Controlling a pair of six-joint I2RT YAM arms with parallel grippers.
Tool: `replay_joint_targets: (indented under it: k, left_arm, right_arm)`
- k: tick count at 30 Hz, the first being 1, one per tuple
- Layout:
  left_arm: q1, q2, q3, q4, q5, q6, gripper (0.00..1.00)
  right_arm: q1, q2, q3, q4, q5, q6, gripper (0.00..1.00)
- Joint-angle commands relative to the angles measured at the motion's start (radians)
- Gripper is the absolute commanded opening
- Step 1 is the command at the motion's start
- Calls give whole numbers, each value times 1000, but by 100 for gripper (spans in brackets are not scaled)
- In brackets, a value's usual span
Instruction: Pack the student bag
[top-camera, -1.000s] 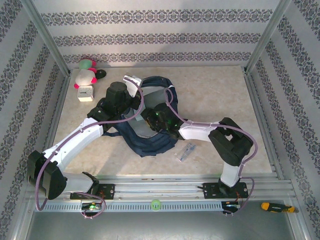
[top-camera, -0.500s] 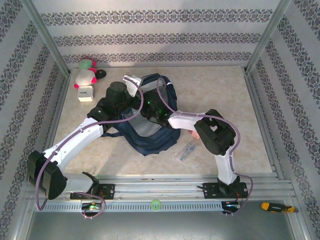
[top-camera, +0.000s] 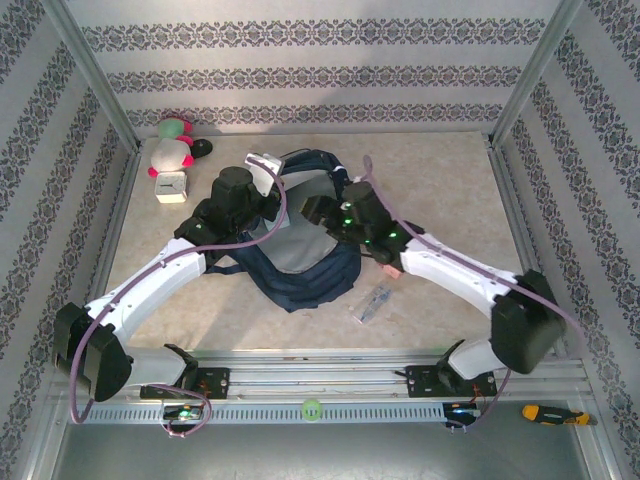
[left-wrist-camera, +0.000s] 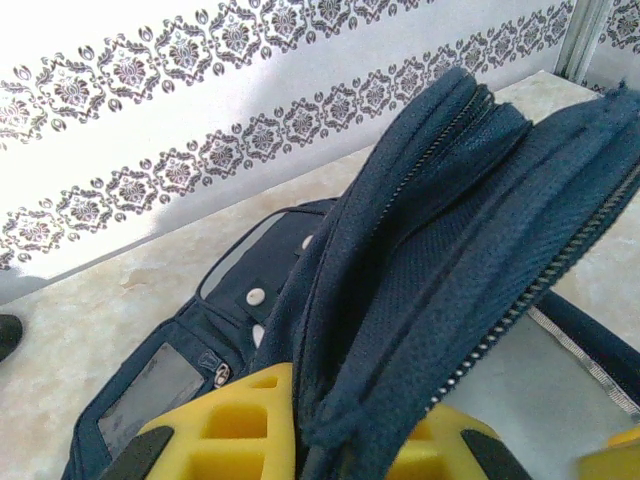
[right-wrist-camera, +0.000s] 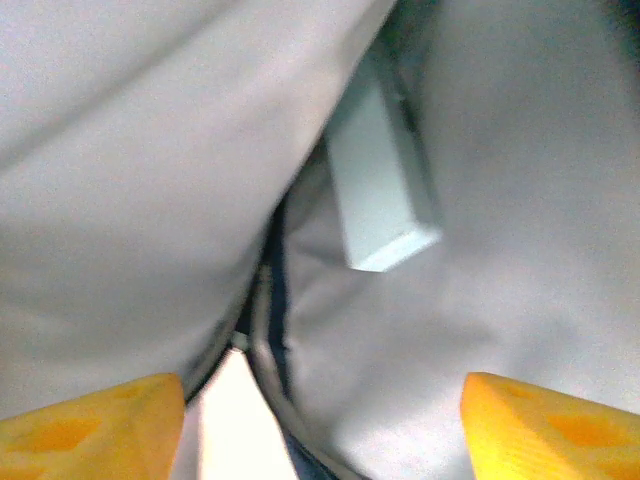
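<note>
Ok so where am I with this packing job? Roughly midway, I'd guess. The bag (top-camera: 315, 285) sits mid-table, mouth facing 12 o'clock and pulled wide. My left gripper (left-wrist-camera: 335, 440) is clenched on the zipper edge of the navy fabric at the bag's 11 o'clock side, holding that flap up so the opening doesn't flop shut.

My right gripper (right-wrist-camera: 320, 420) is lifting out of the opening with its fingers spread wide and nothing between them. Just ahead of it, toward 9 o'clock, a small pale box (right-wrist-camera: 380, 190) lies against the grey lining (right-wrist-camera: 520, 250). So I'd call that one thing in.

What's left, as far as I can judge:
- a little clear packet (top-camera: 372, 303) on the table (top-camera: 440, 190), at about 5 o'clock from the bag
- a white cube (top-camera: 171, 187) and some plush toys (top-camera: 170, 150) off at 10 o'clock, near the far corner

No idea if all of those belong in there, honestly. And the zipper isn't closed yet, so that's probably the last bit.
</note>
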Motion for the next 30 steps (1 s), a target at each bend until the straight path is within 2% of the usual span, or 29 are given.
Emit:
replay_joint_targets:
  k: [1,6,9,11,13,16,21,25,30]
  left_arm:
    - [-11,-59,12,155,-13,4,1]
    - [-11,-59,8,151,-20,0,1]
    - [-11,-62,4,148,-21,-4,1]
    - [-12,-64,2,144,-22,-3,1]
    - [-11,-61,0,139,-25,-2,1]
    - [-11,-65,1,134,-27,-6,1]
    - [-11,-70,4,128,-33,-1,1]
    - [-11,-67,8,122,-33,2,1]
    - [-11,-65,10,128,-32,-1,1]
  right_arm:
    - [-86,-54,0,-420,-5,-226,77]
    - [-231,-103,8,-748,98,-458,85]
    - [-295,-85,19,-832,101,-712,86]
    - [-301,-57,38,-873,86,-865,89]
    - [-307,-15,62,-917,84,-953,91]
    - [-322,74,104,-995,57,-1029,98]
    - [-333,172,146,-1017,207,-1090,98]
    - [-368,203,159,-968,244,-1120,98]
    - [-428,236,174,-891,173,-1138,98]
